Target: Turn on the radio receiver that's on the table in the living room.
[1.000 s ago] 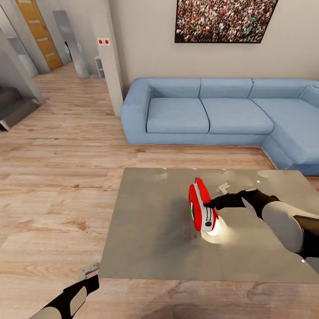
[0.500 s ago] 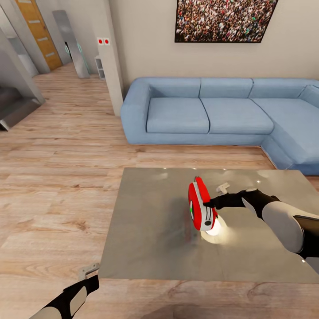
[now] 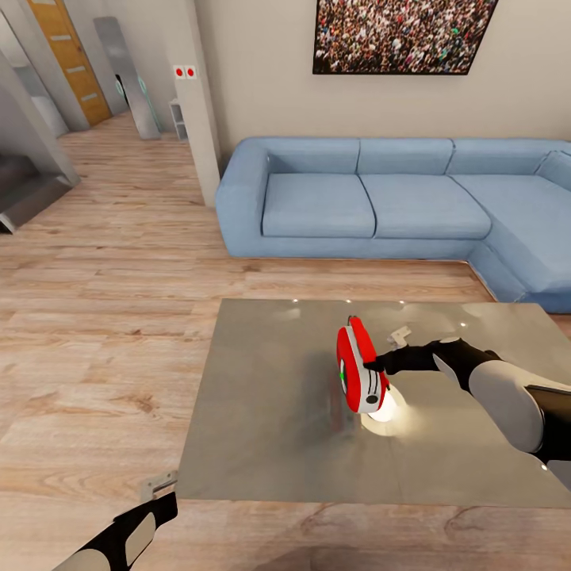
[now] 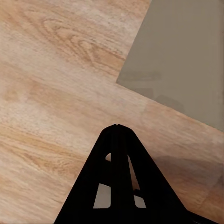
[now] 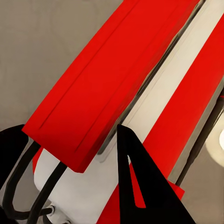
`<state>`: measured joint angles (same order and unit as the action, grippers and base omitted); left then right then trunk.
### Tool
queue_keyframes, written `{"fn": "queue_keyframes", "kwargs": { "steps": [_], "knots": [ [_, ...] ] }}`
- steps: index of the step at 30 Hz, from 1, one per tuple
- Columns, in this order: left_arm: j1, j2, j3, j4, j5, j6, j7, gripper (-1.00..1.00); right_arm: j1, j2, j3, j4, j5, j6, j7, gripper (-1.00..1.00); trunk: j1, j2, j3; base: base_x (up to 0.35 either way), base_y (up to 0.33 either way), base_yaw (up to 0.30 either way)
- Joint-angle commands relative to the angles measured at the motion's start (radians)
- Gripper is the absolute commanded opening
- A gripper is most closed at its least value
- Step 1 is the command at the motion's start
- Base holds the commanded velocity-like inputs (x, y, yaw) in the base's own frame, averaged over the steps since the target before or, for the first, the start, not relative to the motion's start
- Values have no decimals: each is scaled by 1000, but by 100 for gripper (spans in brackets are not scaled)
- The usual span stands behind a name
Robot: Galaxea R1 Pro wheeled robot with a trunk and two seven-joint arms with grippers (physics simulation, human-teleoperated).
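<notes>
- Head view: one radio [image 3: 362, 374] is held up above the table [image 3: 262, 412] in my right gripper, roughly mid-table and a little toward the sofa [image 3: 373, 202] side, with a bright glow on the tabletop below it. My right gripper [image 3: 381, 363] reaches in from the side away from the table's near-left corner and its tip touches the radio's red body. From here I cannot tell how far apart those fingers are. My left gripper [image 3: 159, 481] hangs just off the table's near-left corner, over the floor [image 3: 103, 317]. The table has bare top all round the radio, widest toward that near-left corner. Open floor lies between table and sofa. One picture [image 3: 400, 36] hangs above the sofa.
- Left wrist view: this shows what the head view cannot, my left gripper's [image 4: 117, 127] fingers [image 4: 109, 140] pressed together to a point, holding nothing. The table's [image 4: 186, 56] corner sits just beyond them, not touching, with plank floor [image 4: 51, 84] beneath.
- Right wrist view: up close, the radio's [image 5: 116, 79] red panels and white trim run slantwise, its thin dark handle [image 5: 32, 186] looping at one end. One black finger [image 5: 135, 186] lies against the radio. The other is at the frame's edge, so I cannot tell the gap.
</notes>
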<state>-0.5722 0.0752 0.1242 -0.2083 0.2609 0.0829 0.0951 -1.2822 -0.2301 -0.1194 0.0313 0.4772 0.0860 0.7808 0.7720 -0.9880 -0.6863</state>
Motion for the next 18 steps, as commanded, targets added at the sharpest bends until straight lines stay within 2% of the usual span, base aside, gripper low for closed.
{"fn": "queue_keyframes", "kwargs": {
  "steps": [1,15,18],
  "knots": [
    [0,0,0,0,0,0,0,-100,0,0,-9,-1,-3,0,0,-100,0,0,0,0,0,0],
    [0,1,0,0,0,0,0,-100,0,0,-9,-1,-3,0,6,-100,0,0,0,0,0,0],
    [0,1,0,0,0,0,0,-100,0,0,-9,-1,-3,0,6,-100,11,-21,-9,0,0,0]
  ]
}}
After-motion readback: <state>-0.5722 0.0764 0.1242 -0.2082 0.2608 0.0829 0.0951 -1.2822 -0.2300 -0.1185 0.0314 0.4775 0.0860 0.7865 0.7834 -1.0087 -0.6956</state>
